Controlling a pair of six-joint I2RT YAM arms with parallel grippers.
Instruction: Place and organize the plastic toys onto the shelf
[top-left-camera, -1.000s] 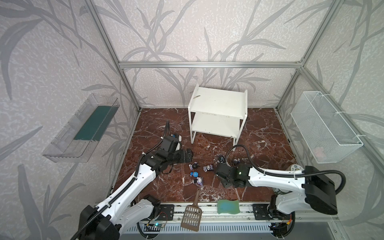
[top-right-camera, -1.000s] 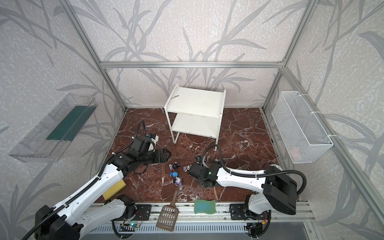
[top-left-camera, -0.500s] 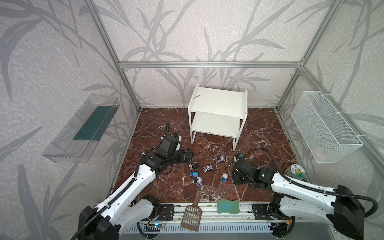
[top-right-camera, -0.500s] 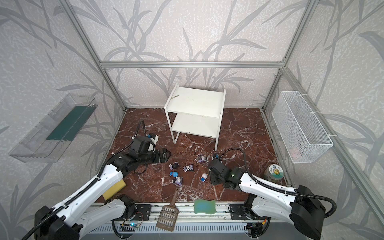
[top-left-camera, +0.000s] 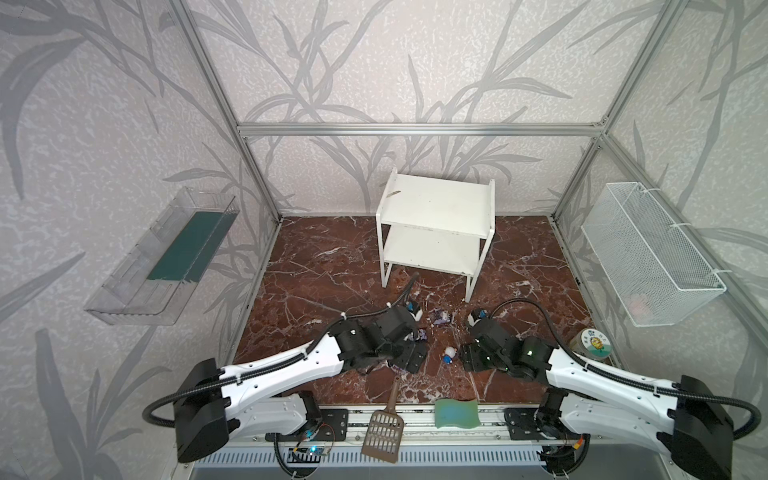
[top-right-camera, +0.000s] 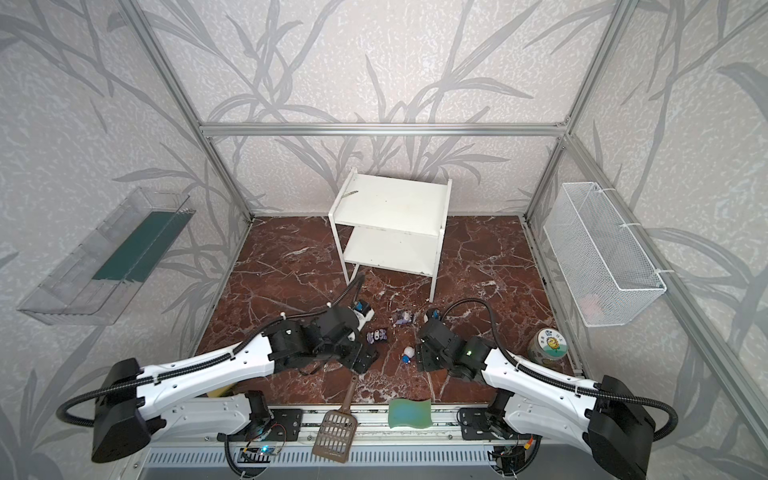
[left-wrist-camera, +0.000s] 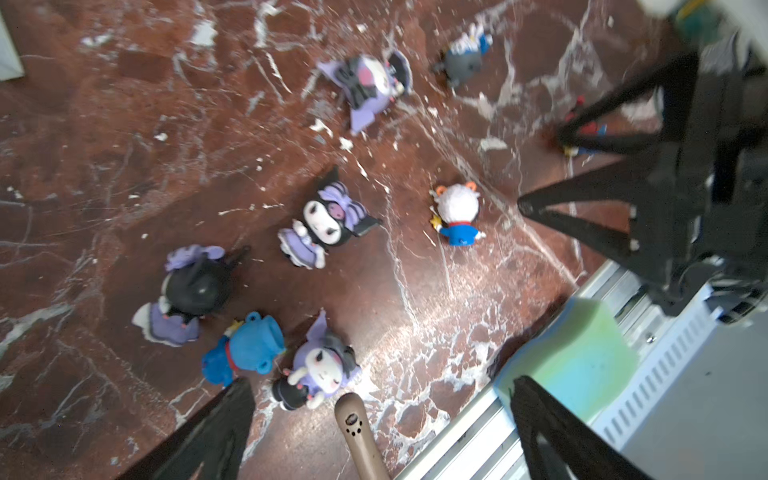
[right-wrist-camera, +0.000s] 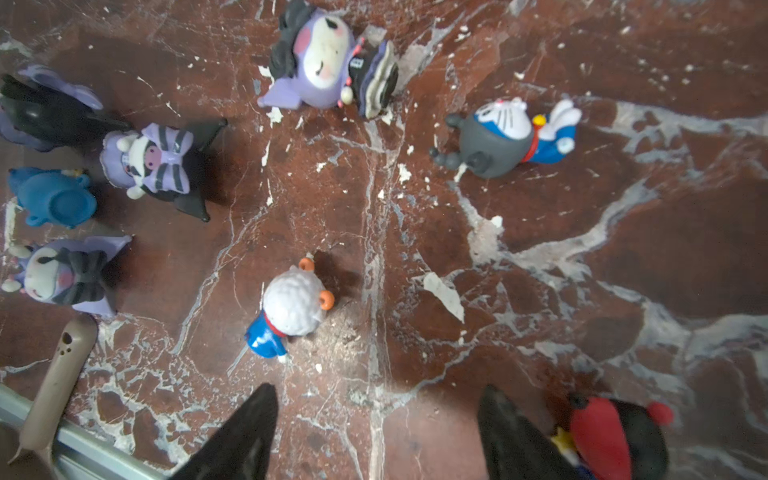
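Observation:
The white two-tier shelf (top-left-camera: 436, 224) (top-right-camera: 395, 220) stands bare at the back. The plastic toys lie scattered on the marble floor in front of it. My left gripper (left-wrist-camera: 380, 415) (top-left-camera: 411, 357) hangs open above a purple one (left-wrist-camera: 320, 365) and a blue one (left-wrist-camera: 245, 349); nothing is between its fingers. My right gripper (right-wrist-camera: 378, 419) (top-left-camera: 464, 357) is open and empty over bare floor. A white-headed toy (right-wrist-camera: 291, 307) (top-left-camera: 449, 354) stands just ahead of it. A red-black one (right-wrist-camera: 615, 440) lies outside one finger. A grey-headed toy (right-wrist-camera: 507, 133) and more purple ones (right-wrist-camera: 328, 58) (right-wrist-camera: 158, 166) lie further off.
A brown scoop (top-left-camera: 384, 432) and a green sponge (top-left-camera: 456, 413) rest on the front rail; the scoop handle (left-wrist-camera: 357, 428) pokes in under the left gripper. A printed can (top-left-camera: 592, 343) stands at the right. A wire basket (top-left-camera: 648, 257) and a clear tray (top-left-camera: 166, 257) hang on the side walls.
The right arm has pulled back from the toy cluster to the right, uncovering the white-headed toy, and its jaws stand wider. The left gripper has come forward over the toys.

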